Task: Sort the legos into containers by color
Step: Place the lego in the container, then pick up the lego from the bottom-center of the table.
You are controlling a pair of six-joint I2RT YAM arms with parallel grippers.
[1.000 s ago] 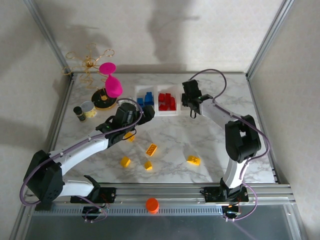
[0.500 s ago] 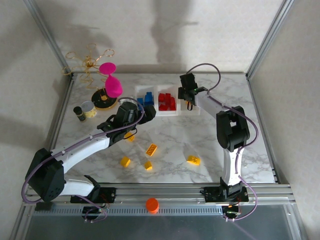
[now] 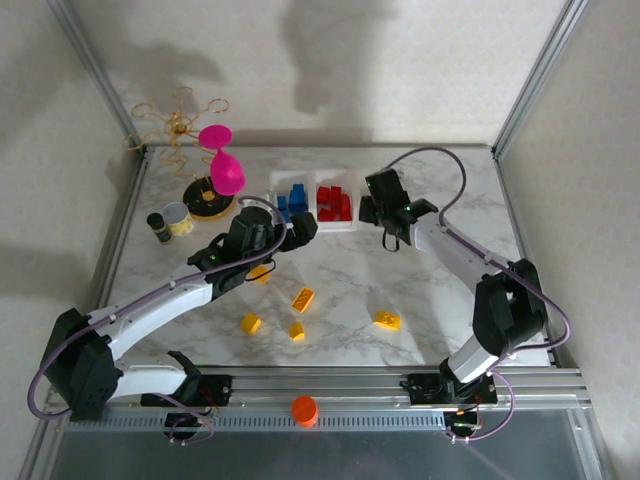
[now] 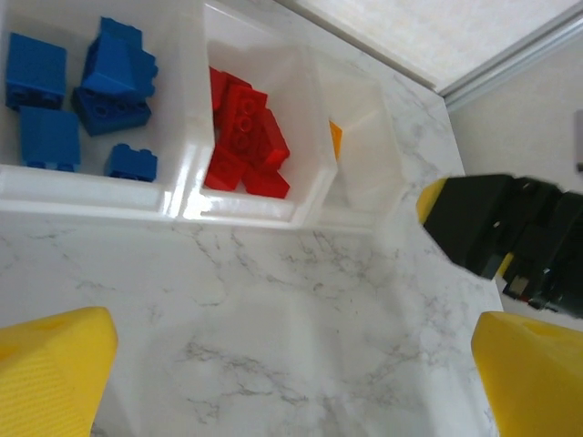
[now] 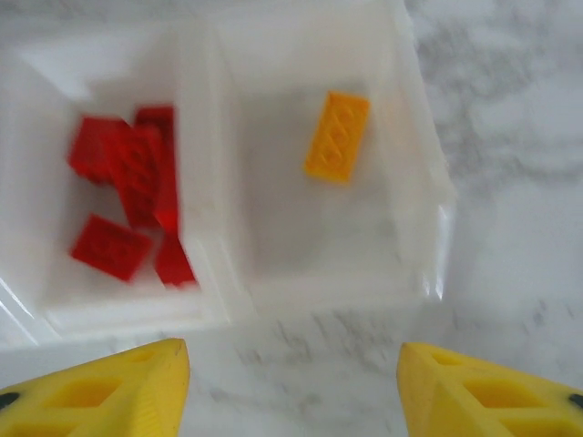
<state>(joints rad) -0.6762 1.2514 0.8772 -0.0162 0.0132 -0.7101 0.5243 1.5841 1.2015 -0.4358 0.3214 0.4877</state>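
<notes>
right tool (image 5: 291,369) hanging released by the end bin (image 5: 425,218), yellow brick (image 5: 337,137) lying inside, left tool (image 4: 291,364) hanging released over the counter (image 4: 273,309)

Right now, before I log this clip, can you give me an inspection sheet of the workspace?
Surface: white marbled tabletop, five loose yellow studded bricks on it.
Job's things: three joined clear plastic bins; blue bricks left, red bricks middle, one yellow brick right.
Clutter: small round tin can, orange round cap on the near rail, pink-and-gold wire ornament.
End effectors: left end effector open, empty; right end effector open, empty, by the right bin.
Cables: purple cables loop along the white arms.
Surroundings: aluminium frame, beige walls.
</notes>
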